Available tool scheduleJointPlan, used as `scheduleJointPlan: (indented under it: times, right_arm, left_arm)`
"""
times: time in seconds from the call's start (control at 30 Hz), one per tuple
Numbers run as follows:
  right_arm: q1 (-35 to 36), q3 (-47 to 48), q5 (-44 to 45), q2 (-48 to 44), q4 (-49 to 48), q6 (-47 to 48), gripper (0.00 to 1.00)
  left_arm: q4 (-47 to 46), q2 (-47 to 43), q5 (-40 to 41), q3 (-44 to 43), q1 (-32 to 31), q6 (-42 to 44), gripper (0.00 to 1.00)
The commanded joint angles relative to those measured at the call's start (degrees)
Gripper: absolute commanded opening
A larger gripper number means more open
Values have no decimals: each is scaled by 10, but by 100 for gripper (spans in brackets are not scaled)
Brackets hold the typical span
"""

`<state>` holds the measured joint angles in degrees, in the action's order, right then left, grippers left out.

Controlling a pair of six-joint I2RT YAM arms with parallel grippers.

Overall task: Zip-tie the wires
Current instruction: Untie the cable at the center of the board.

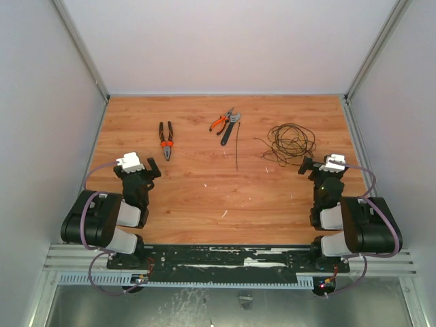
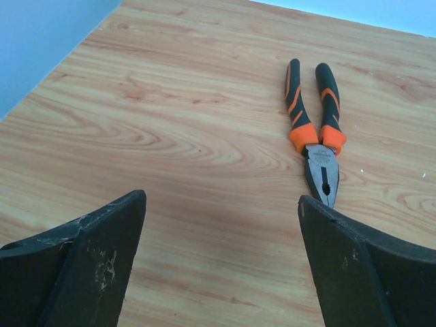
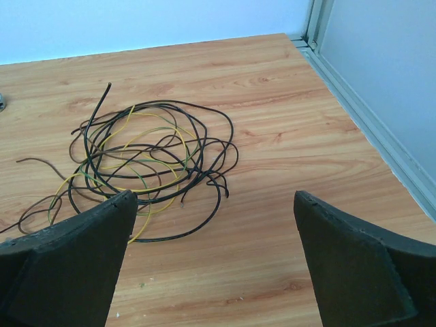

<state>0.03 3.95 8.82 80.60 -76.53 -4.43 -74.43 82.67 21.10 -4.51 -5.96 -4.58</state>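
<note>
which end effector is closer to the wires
Right. The right end effector sits just on the near side of the wires; the left end effector is far across the table, by the long-nose pliers.

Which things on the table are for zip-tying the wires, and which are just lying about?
For the job:
- wires, loose loops at the far right
- zip tie, a straight black strip near the middle

Just lying about:
- long-nose pliers, on the left
- orange-handled cutters, far middle
- black-handled tool, beside the cutters
</note>
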Motion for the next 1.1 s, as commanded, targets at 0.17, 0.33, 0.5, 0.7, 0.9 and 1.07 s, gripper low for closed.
scheduleJointPlan:
  times: [0.17, 0.33, 0.5, 0.7, 0.9, 1.07]
  right_arm:
    - [5, 10, 2, 4, -4, 8, 99]
    - [5, 10, 3, 3, -4, 8, 99]
    - [5, 39, -61, 4, 46, 32, 99]
    - [6, 183, -69, -44, 333, 22, 99]
    - [25, 310, -149, -17, 484, -77, 99]
    - [45, 394, -144, 62, 569, -123, 92]
  left_arm:
    - [-16, -1, 0, -7, 4, -1, 98]
    - [-15, 0, -1, -7, 4, -1, 98]
    - [-8, 1, -11, -12, 9, -3, 98]
    - [102, -62, 23, -48, 9, -11, 98]
    - [382, -178, -37, -208, 1, -151, 98]
    - [464, -226, -136, -272, -1, -236, 98]
